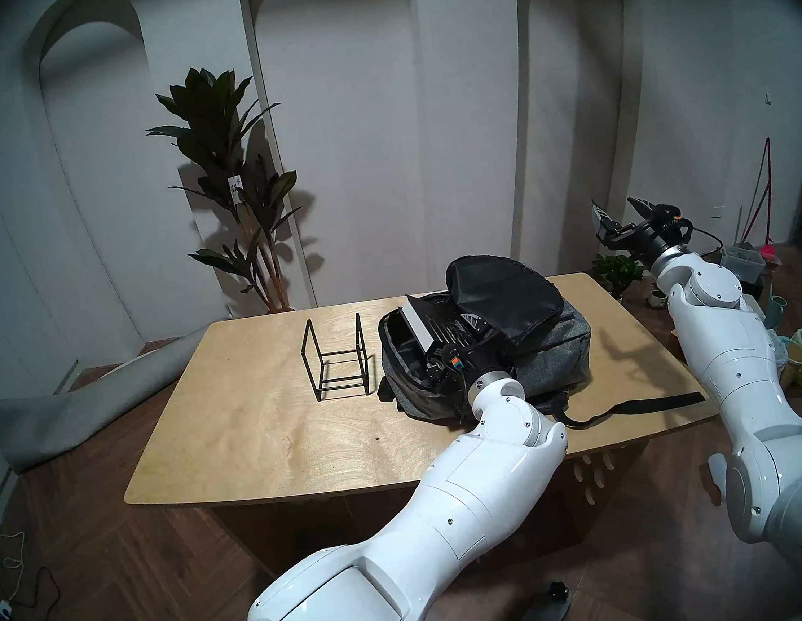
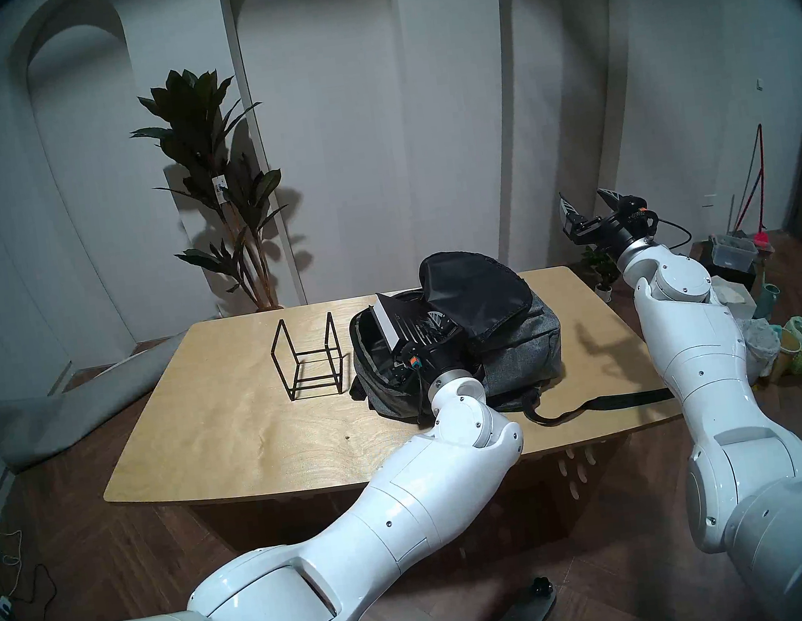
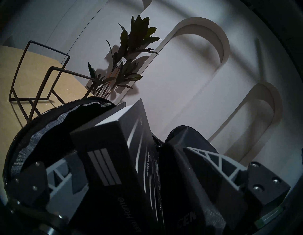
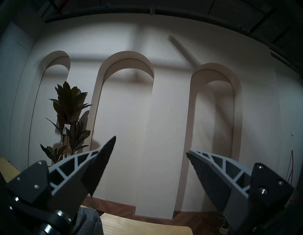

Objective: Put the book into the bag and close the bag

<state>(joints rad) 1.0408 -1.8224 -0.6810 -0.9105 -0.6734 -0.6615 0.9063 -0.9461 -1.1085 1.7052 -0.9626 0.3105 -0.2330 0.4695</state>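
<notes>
While the grey backpack (image 1: 552, 349) lies on its side on the wooden table (image 1: 251, 421) with its black-lined flap thrown open, the black book (image 1: 434, 331) stands tilted inside its mouth, white page edges showing. The left gripper (image 3: 131, 164) reaches into the opening, fingers spread either side of the book, not pinching it. The right gripper (image 1: 621, 215) hangs raised beyond the table's right end, jaws apart and empty; a black wire stand (image 1: 337, 360) sits left of the backpack.

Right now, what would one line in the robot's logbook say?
book: partly inside bag, top edge sticking out | left gripper: jaws open either side of book | right gripper: open, raised, empty | flap: open
</notes>
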